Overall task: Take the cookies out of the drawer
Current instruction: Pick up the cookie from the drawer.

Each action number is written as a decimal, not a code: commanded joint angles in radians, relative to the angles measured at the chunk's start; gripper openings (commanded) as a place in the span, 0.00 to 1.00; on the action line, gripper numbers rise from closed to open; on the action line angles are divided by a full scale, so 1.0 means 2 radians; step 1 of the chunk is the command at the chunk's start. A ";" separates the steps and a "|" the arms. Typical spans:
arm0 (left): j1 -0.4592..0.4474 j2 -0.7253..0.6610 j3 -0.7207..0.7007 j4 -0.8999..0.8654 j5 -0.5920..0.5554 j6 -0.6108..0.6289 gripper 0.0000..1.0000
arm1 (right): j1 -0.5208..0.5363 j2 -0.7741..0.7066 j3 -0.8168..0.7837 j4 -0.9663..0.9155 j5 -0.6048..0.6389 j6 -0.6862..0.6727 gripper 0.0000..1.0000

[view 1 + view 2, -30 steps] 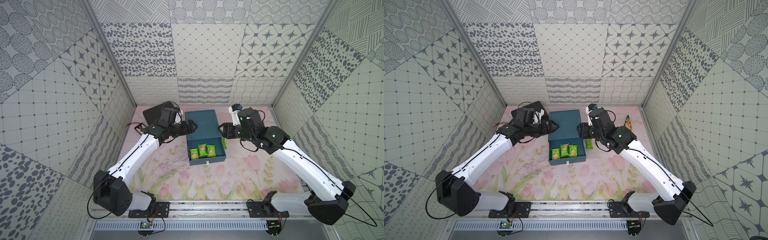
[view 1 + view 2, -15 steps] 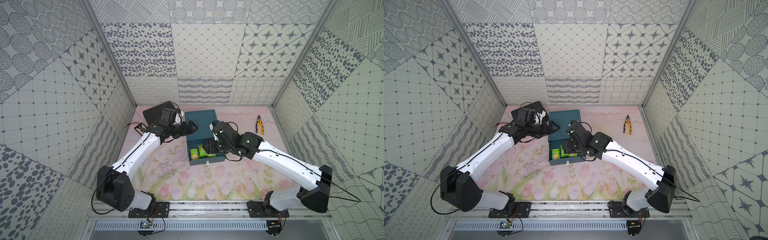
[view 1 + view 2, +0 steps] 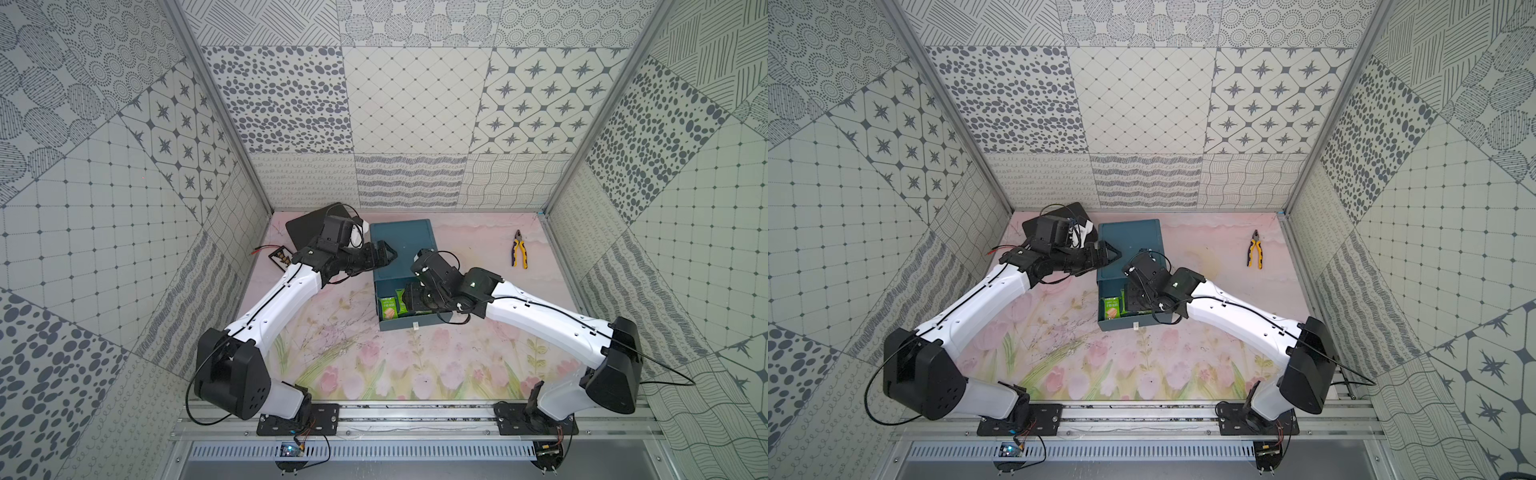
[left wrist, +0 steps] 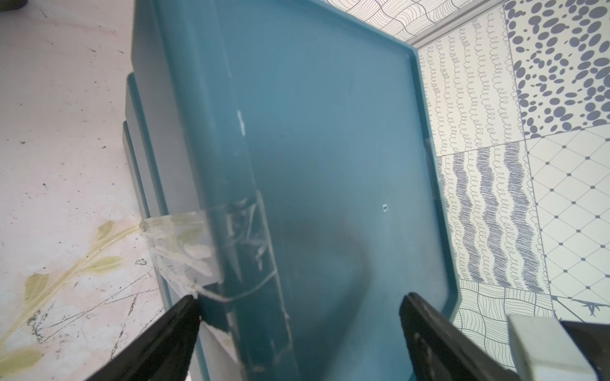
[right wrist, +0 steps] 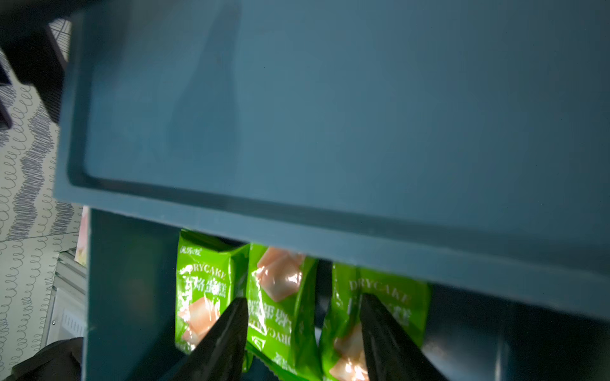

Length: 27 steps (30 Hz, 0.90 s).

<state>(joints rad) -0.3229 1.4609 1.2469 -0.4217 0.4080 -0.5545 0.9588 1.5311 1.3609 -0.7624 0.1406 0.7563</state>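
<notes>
The teal cabinet [image 3: 405,241] stands at the back of the mat with its drawer [image 3: 409,326] pulled out toward the front. Green cookies [image 3: 388,309] packets stand in the drawer, and the right wrist view shows three of them [image 5: 201,290]. My right gripper [image 5: 303,306] reaches down into the drawer, open, with its fingers either side of the middle packet [image 5: 280,297]. My left gripper [image 4: 300,303] is open across the cabinet's upper left edge [image 4: 237,231]. In both top views it sits at the cabinet's left side [image 3: 1106,254].
Yellow-handled pliers [image 3: 519,255] lie on the mat at the back right. A black flat pad [image 3: 309,226] and a small black tray [image 3: 279,257] sit at the back left behind the left arm. Patterned walls close in three sides.
My right arm has swung left from beside the cabinet and lowered its gripper into the open drawer over the packets. The left arm has stayed at the cabinet's edge.
</notes>
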 commanded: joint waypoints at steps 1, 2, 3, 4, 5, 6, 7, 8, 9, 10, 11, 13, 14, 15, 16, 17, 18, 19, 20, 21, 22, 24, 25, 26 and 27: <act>0.002 -0.004 0.000 0.034 0.026 0.010 0.99 | 0.002 0.019 0.000 0.024 0.020 0.002 0.59; 0.003 -0.005 0.001 0.034 0.026 0.010 0.98 | 0.002 0.024 0.002 0.028 0.020 0.000 0.58; 0.001 -0.005 0.001 0.033 0.027 0.010 0.98 | 0.002 0.028 0.004 0.030 0.018 -0.002 0.57; 0.002 -0.007 0.001 0.033 0.026 0.010 0.99 | 0.002 0.034 0.006 0.030 0.017 -0.003 0.56; 0.002 -0.009 0.001 0.033 0.025 0.010 0.99 | 0.002 0.039 0.010 0.030 0.015 -0.005 0.52; 0.001 -0.009 0.001 0.033 0.024 0.010 0.99 | 0.002 0.043 0.011 0.031 0.014 -0.007 0.50; 0.001 -0.011 0.001 0.033 0.022 0.009 0.99 | 0.002 0.046 0.013 0.032 0.013 -0.007 0.48; 0.002 -0.012 0.000 0.033 0.022 0.008 0.99 | 0.002 0.049 0.014 0.032 0.014 -0.008 0.45; 0.002 -0.013 0.000 0.033 0.021 0.007 0.98 | 0.003 0.051 0.014 0.032 0.014 -0.009 0.41; 0.001 -0.014 -0.001 0.034 0.020 0.007 0.98 | 0.002 0.052 0.014 0.032 0.015 -0.009 0.36; 0.001 -0.015 -0.001 0.034 0.020 0.005 0.99 | 0.003 0.052 0.013 0.033 0.016 -0.009 0.31; 0.001 -0.016 -0.002 0.035 0.021 0.003 0.99 | 0.003 0.050 0.011 0.034 0.016 -0.010 0.24; 0.001 -0.016 -0.003 0.036 0.021 0.002 0.99 | 0.002 0.048 0.011 0.035 0.016 -0.010 0.21; 0.002 -0.017 -0.003 0.037 0.021 0.001 0.99 | 0.002 0.045 0.010 0.037 0.015 -0.012 0.19; 0.002 -0.018 -0.003 0.037 0.022 0.001 0.99 | 0.002 0.042 0.009 0.039 0.013 -0.014 0.16; 0.002 -0.018 -0.004 0.037 0.022 0.000 0.98 | 0.003 0.038 0.007 0.041 0.013 -0.015 0.13; 0.002 -0.019 -0.004 0.037 0.022 -0.001 0.99 | 0.004 0.034 0.006 0.041 0.014 -0.014 0.11; 0.001 -0.019 -0.004 0.037 0.022 -0.001 0.98 | 0.004 0.030 0.004 0.041 0.014 -0.014 0.08; 0.002 -0.021 -0.004 0.037 0.022 -0.002 0.99 | 0.005 0.025 0.004 0.041 0.014 -0.015 0.05; 0.001 -0.022 -0.004 0.036 0.020 -0.002 0.99 | 0.005 0.021 0.002 0.041 0.013 -0.016 0.04; 0.001 -0.023 -0.004 0.036 0.019 -0.002 0.99 | 0.006 0.015 0.001 0.041 0.015 -0.016 0.02; 0.000 -0.027 -0.006 0.035 0.014 -0.003 0.99 | 0.007 0.005 -0.003 0.041 0.013 -0.016 0.00; 0.001 -0.030 -0.009 0.038 0.010 -0.005 0.99 | 0.007 -0.001 -0.006 0.041 0.011 -0.015 0.00; 0.002 -0.033 -0.014 0.043 0.007 -0.007 0.98 | 0.007 -0.007 -0.008 0.041 0.009 -0.015 0.00; 0.000 -0.037 -0.018 0.045 0.006 -0.009 0.99 | 0.008 -0.013 -0.011 0.041 0.008 -0.013 0.00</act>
<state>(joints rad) -0.3222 1.4147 1.2289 -0.4019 0.4076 -0.5587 0.9661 1.5589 1.3594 -0.6750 0.1646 0.7326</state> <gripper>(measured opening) 0.986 0.178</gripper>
